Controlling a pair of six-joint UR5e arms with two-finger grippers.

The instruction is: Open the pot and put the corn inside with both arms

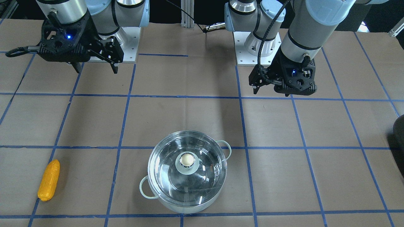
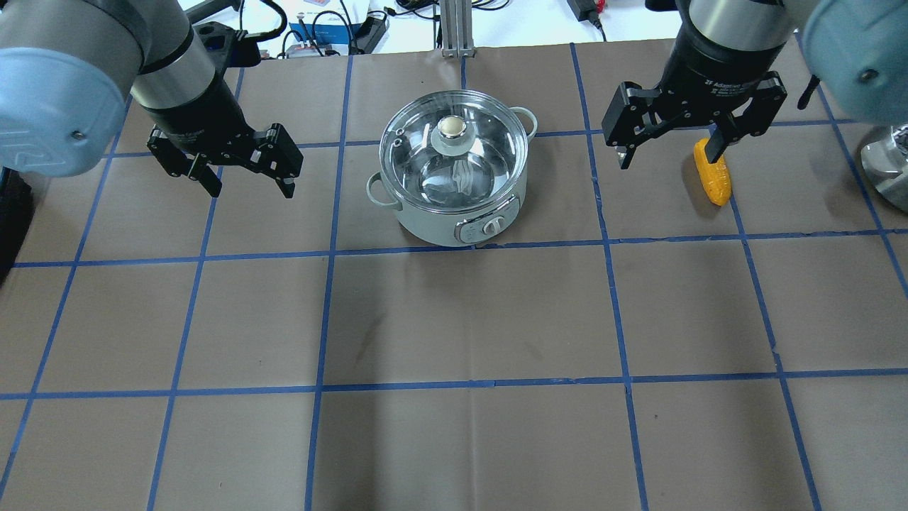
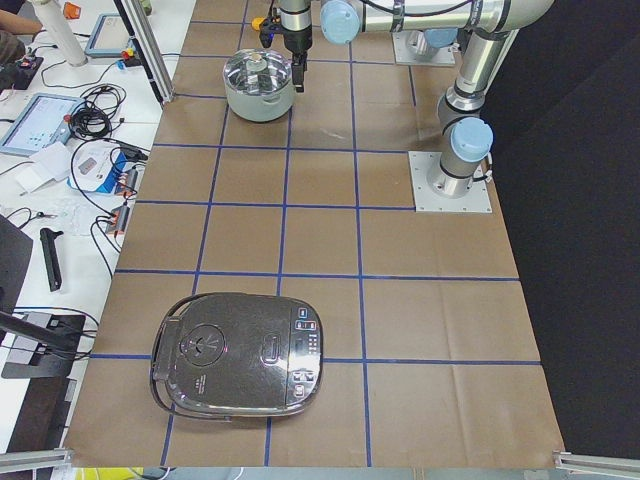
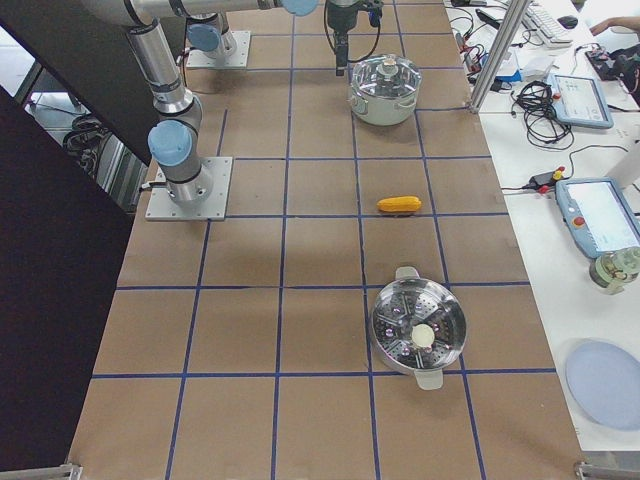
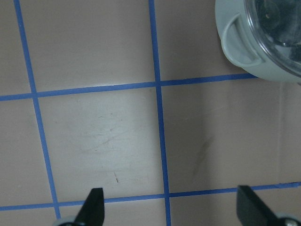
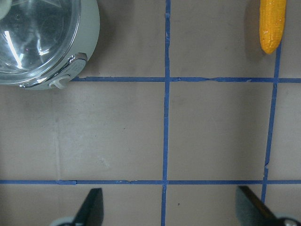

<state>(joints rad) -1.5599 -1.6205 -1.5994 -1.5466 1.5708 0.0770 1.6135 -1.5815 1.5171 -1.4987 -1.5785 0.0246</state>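
1. surface point(image 2: 454, 319): brown paper marked into squares by blue tape. White benches with tablets and cables run along the operators' side, and there is a dark drape on the robot's side.
2. left arm point(image 2: 163, 64), right arm point(image 2: 731, 35): silver-grey with light-blue caps, hanging above the surface on either side of the pot. The left jaws are spread wide and empty. The right jaws are spread wide and empty.
3. rice cooker point(image 3: 240, 352): shown whole only in the exterior left view, at the near end of the surface.
4. steamer pot point(image 4: 418, 327): perforated insert. Shown whole only in the exterior right view, further to the robot's right than the corn.
5. pot point(image 2: 433, 228): between the arms, with the glass lid point(image 2: 425, 177) seated on it and the cream knob point(image 2: 452, 127) uppermost. The overhead and right wrist views show the control dial point(image 2: 489, 227) on its robot-facing wall.
6. corn point(image 1: 49, 180): lies flat on a tape line to the robot's right of the pot, well apart from it. Its long axis runs from the robot's side to the operators' side, slightly skewed. In the overhead view one side of the right jaws overlaps its far end. The front-facing view shows those jaws well apart from it.
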